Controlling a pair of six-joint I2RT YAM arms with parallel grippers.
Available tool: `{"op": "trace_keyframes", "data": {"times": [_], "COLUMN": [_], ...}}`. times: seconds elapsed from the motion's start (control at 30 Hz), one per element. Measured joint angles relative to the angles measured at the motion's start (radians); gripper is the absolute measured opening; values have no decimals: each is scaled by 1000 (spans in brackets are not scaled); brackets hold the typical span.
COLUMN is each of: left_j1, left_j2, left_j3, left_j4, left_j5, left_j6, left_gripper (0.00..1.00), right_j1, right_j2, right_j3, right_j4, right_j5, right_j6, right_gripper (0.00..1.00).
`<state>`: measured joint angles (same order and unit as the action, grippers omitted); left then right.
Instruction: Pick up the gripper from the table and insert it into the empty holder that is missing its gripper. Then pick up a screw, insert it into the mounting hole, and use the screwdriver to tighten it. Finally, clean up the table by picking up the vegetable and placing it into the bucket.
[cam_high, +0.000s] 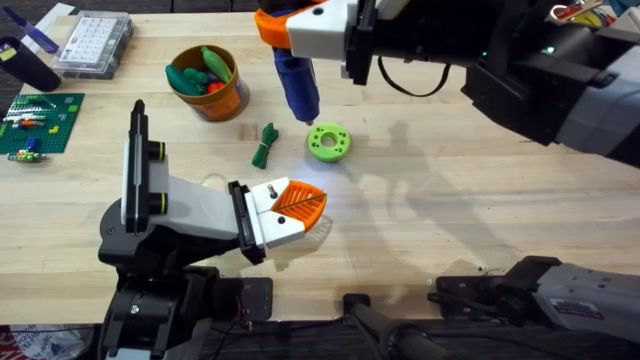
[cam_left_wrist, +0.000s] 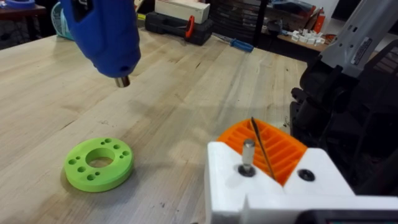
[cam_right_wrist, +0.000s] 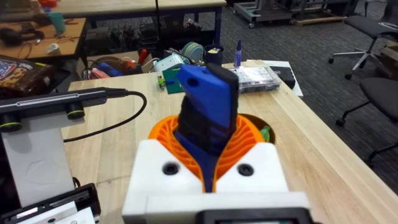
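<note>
Screwdriver held in the right claw, top centre.
Left claw closed, nothing gripped; tip could miss the screw and slip.

Wooden table, orange bucket, dark green vegetable, lime-green disc

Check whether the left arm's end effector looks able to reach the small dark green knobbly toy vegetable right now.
Probably yes: the small dark green knobbly toy vegetable lies on bare wood just beyond the left end effector, with nothing between them. The orange bucket and lime-green disc sit off to either side.
</note>
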<state>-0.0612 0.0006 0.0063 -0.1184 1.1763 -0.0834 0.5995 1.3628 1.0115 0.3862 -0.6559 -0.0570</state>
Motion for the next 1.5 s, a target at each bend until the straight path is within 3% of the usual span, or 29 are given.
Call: {"op": "trace_keyframes", "data": {"times": [0.5,0.7,1.13,1.3,1.5], "left_j1": [0,0,0,0,0], "left_j2": [0,0,0,0,0], "left_j3": [0,0,0,0,0], "left_j4": [-1,-2,-2,-2,-2], "left_j5": [2,3,5,5,5], "left_j6": [-1,-1,-2,-3,-3], "left_gripper": [8,8,8,8,8], "right_j1": [0,-6,-189,-219,-235], "right_j2": [12,12,12,14,58], "right_j3": [-9,-9,-9,-10,-11], "right_j4": [-38,-50,-79,-182,-207], "right_j5": [4,4,11,72,227], "right_j6": [-5,-117,-310,-446,-637], "right_gripper": [41,41,41,43,41]}}
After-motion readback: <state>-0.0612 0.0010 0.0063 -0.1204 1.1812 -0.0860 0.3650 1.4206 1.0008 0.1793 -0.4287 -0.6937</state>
